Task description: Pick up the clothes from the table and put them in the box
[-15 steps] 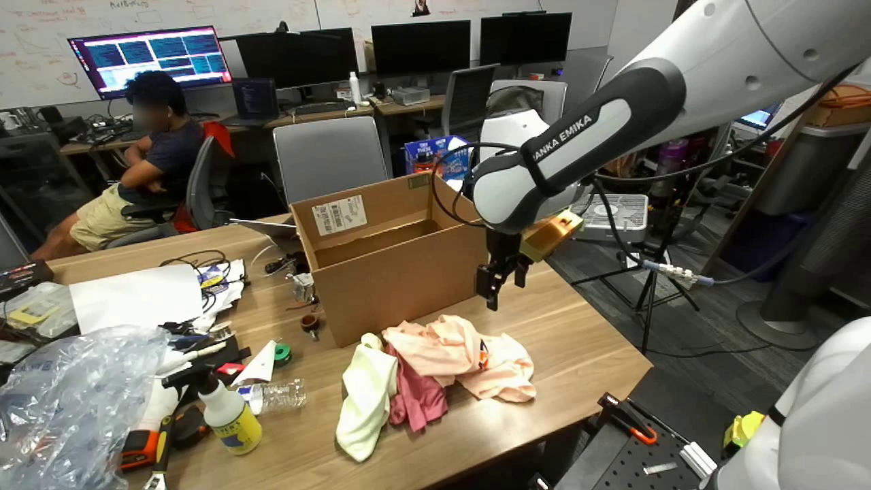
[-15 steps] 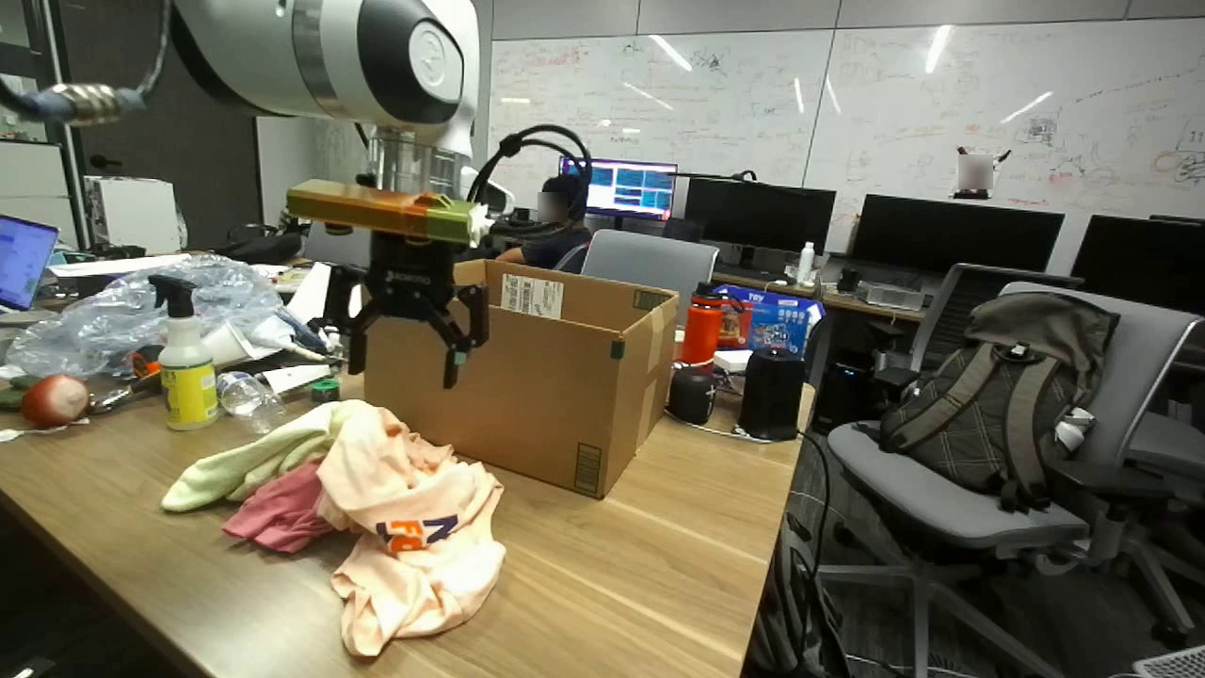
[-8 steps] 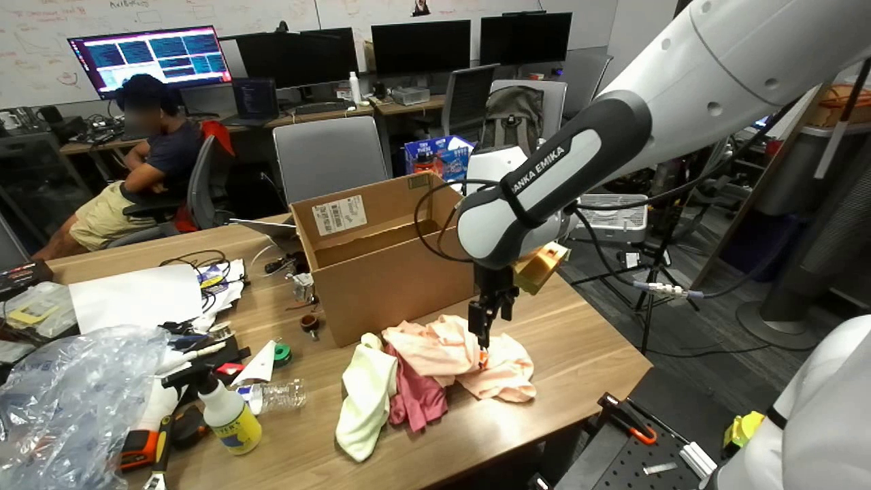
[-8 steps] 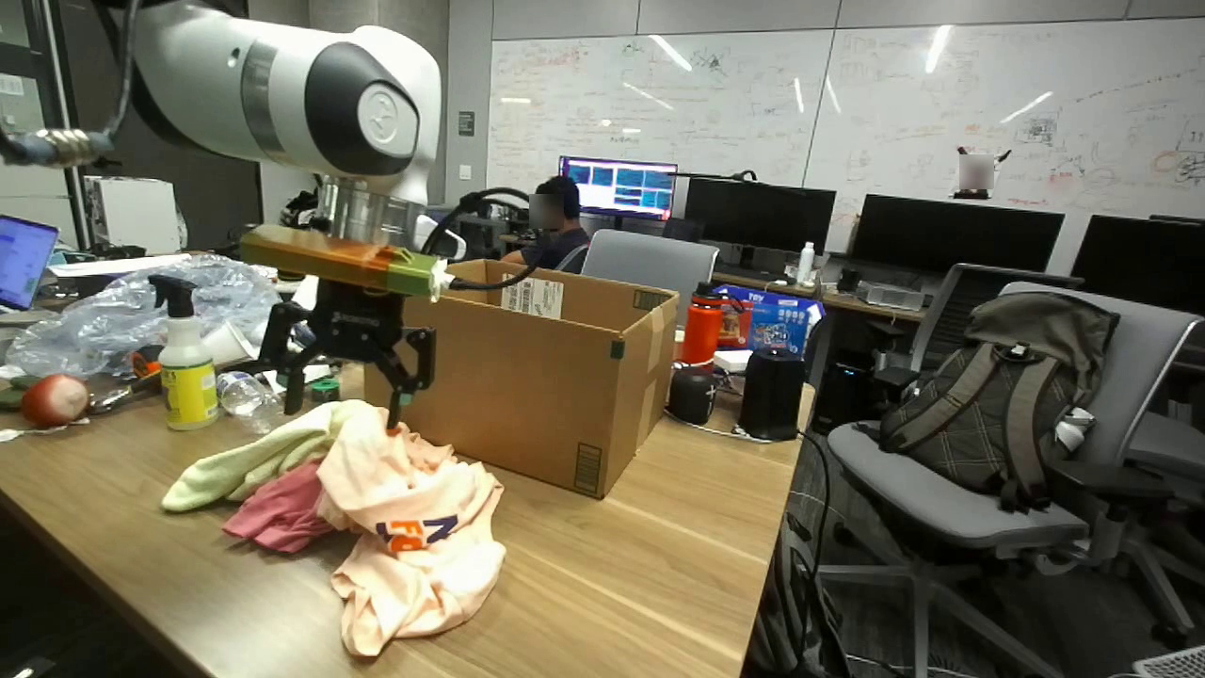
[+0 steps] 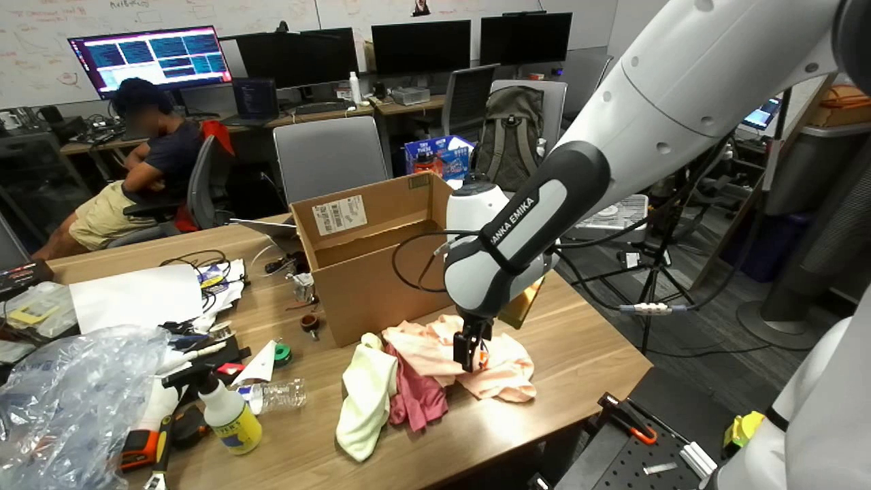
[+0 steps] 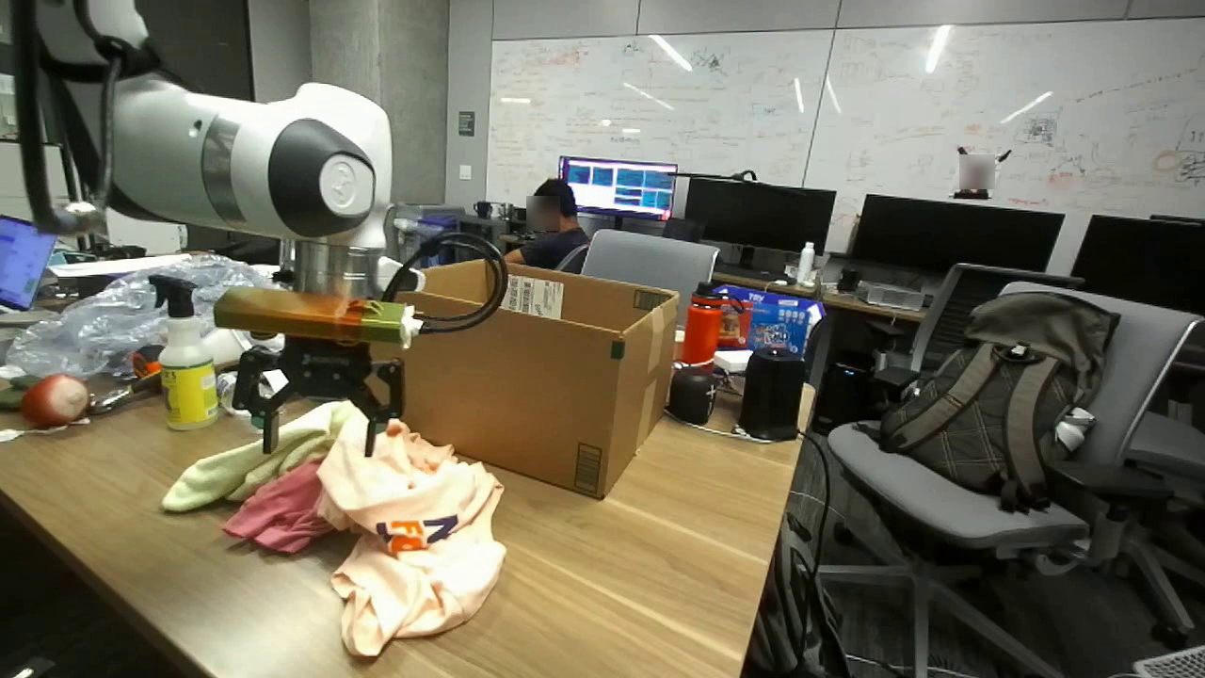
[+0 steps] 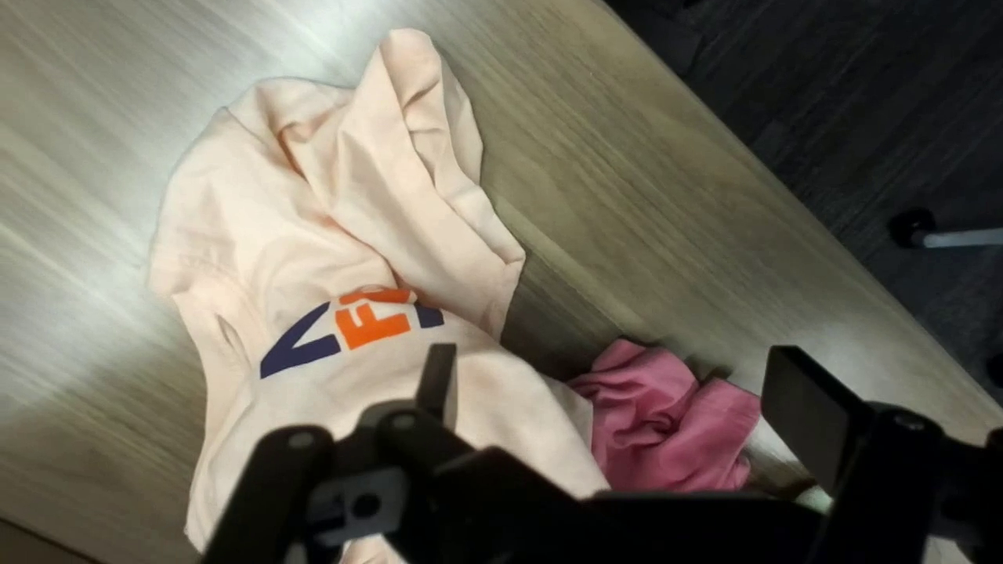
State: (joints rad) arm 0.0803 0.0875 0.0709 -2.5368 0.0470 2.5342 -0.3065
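A peach shirt with a purple and orange print lies crumpled on the table, in both exterior views and the wrist view. Beside it lie a dark pink cloth and a pale yellow-green cloth. My gripper points down, open and empty, low over the pile. In the wrist view one finger is over the peach shirt, the other past the pink cloth. Whether the fingertips touch fabric, I cannot tell. The open cardboard box stands behind the clothes.
A spray bottle, a clear plastic bottle, a green tape roll and plastic wrap lie on the yellow-green cloth's side of the table. A red bottle and black speakers stand past the box.
My gripper has come down from beside the box's upper part to just over the clothes, moving left in both exterior views. It has stayed open. The clothes and box have not moved.
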